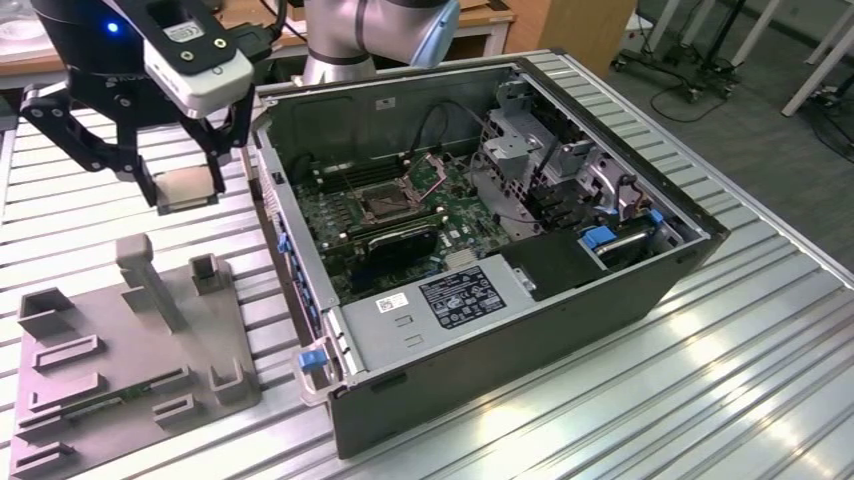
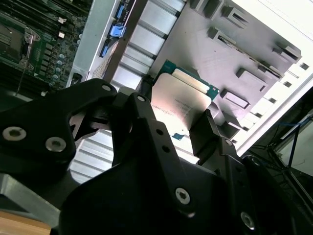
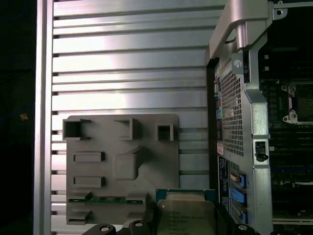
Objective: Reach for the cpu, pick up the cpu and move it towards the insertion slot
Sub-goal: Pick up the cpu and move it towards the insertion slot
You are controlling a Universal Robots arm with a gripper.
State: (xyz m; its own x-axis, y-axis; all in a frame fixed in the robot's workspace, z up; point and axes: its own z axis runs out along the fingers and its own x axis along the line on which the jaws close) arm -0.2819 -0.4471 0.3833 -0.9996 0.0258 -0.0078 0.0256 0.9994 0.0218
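Cpu (image 1: 187,187) hangs in open air, clamped by two opposite edges in our gripper (image 1: 183,178), above the slatted table (image 1: 747,380) just outside the computer case (image 1: 534,310) rim. We see the insertion slot (image 1: 378,205) uncovered inside, well apart.

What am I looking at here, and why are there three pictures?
A robot arm ends in a black gripper, a two-fingered claw. One picture is taken from off the arm; the two wrist views come from cameras riding on the arm. On the slatted metal table sit an open computer case and a gray tray. The gripper is shut on the cpu, a small square chip, held in the air beside the case. Its slot lies inside the case.
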